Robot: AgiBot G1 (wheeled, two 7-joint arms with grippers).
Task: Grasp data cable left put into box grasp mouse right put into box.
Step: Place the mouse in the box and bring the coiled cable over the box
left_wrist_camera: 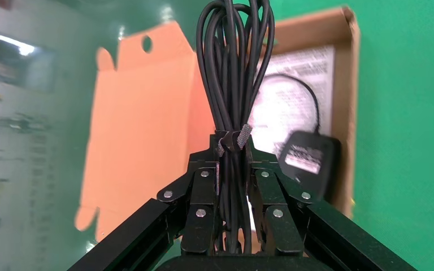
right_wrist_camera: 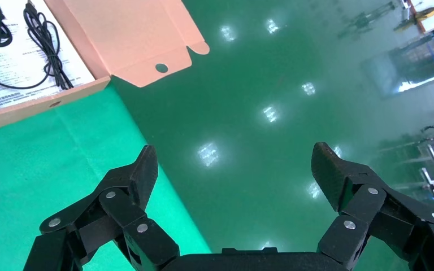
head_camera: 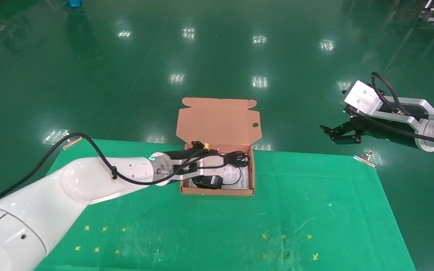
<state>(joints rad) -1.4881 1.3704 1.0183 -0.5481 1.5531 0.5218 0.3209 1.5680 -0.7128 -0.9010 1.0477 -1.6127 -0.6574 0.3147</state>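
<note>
My left gripper (head_camera: 210,164) reaches into the open box (head_camera: 217,191) from its left side and is shut on the data cable (head_camera: 237,158), a tied bundle of black loops stretching toward the box's right wall. In the left wrist view the fingers (left_wrist_camera: 203,195) clamp the data cable (left_wrist_camera: 231,73) just below its tie. The black mouse (head_camera: 209,181) lies on the white leaflet near the box's front wall, also seen in the left wrist view (left_wrist_camera: 308,161). My right gripper (head_camera: 336,133) hangs open and empty over the floor, past the table's far right corner.
The box lid (head_camera: 219,120) stands open at the back, also seen in the right wrist view (right_wrist_camera: 141,34). The green mat (head_camera: 296,210) covers the table. A metal clip (head_camera: 365,159) holds its far right corner, and another clip (head_camera: 73,142) holds the far left corner.
</note>
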